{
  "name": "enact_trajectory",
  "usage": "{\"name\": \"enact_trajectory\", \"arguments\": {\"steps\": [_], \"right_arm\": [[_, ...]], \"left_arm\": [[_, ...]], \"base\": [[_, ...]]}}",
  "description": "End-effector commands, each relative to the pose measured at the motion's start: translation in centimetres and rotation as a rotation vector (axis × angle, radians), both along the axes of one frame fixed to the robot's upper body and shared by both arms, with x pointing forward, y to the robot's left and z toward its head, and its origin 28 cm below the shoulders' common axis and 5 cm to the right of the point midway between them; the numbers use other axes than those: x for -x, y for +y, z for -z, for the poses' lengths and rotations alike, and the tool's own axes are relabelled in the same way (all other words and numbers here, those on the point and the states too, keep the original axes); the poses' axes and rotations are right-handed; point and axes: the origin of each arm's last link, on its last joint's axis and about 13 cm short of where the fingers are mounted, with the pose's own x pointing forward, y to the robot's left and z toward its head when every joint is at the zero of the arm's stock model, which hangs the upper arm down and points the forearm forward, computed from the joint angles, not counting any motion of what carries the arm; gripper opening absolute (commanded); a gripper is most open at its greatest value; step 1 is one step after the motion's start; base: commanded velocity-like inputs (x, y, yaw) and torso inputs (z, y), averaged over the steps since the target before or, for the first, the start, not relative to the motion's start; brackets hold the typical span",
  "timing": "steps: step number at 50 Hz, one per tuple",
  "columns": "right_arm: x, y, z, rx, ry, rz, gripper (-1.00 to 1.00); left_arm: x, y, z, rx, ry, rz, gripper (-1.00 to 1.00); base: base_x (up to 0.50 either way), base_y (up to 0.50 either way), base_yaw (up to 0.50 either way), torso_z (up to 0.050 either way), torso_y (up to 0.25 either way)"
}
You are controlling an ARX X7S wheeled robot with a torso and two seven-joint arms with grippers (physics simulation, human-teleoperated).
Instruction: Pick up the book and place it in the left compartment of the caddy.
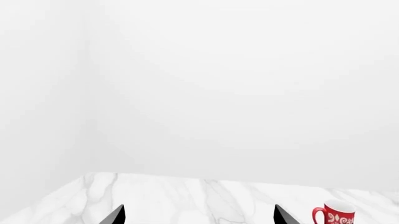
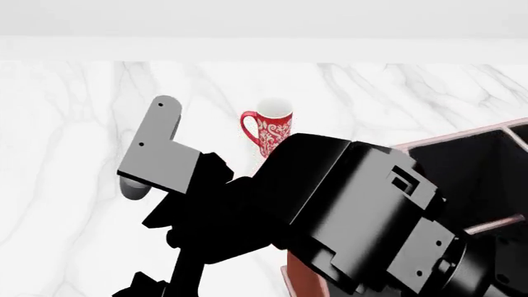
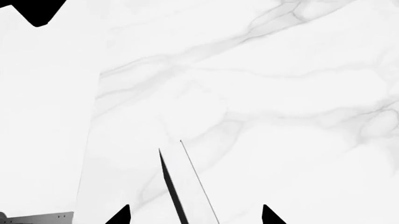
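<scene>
The book (image 3: 171, 191) shows only in the right wrist view, edge-on: a thin black cover beside a white page edge. It stands between the wide-apart fingers of my right gripper (image 3: 194, 217), and neither fingertip touches it. My left gripper (image 1: 199, 218) is open above the marble table (image 1: 187, 196) with nothing between its fingers. The reddish-brown caddy (image 2: 495, 131) with its black interior sits at the right of the head view, mostly hidden behind my right arm (image 2: 355, 210). I cannot make out its left compartment. The book is hidden in the head view.
A red patterned mug (image 2: 269, 130) stands on the table behind the arms, and the mug (image 1: 335, 215) also shows at the edge of the left wrist view. My right arm's black wrist end rises left of the mug. A white wall backs the table.
</scene>
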Motion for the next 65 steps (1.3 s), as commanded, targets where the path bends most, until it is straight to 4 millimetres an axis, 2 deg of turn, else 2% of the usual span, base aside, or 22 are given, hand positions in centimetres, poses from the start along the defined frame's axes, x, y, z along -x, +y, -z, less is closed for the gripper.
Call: {"name": "enact_trajectory", "arguments": {"steps": [1,20,52,65], "right_arm": [[-0.2,0.4,1.5,0.003,0.013,-0.003,1.00],[-0.3,0.7,2.4,0.013,0.022,-0.008,1.00],[-0.7,1.3,6.1,0.055,0.051,0.022,1.00],[-1.1,1.7,6.9,0.061,0.039,0.046,1.00]], "left_arm": [[0.0,-0.1,0.0,-0.003,0.000,0.006,1.00],[0.0,-0.1,0.0,-0.001,0.000,0.009,1.00],[0.2,-0.2,-0.1,-0.002,-0.007,0.018,1.00],[0.3,-0.1,-0.2,0.000,-0.009,0.020,1.00]], "base": [[0.00,0.00,0.00,0.000,0.000],[0.00,0.00,0.00,0.000,0.000],[0.00,0.00,0.00,0.000,0.000],[0.00,0.00,0.00,0.000,0.000]]}}
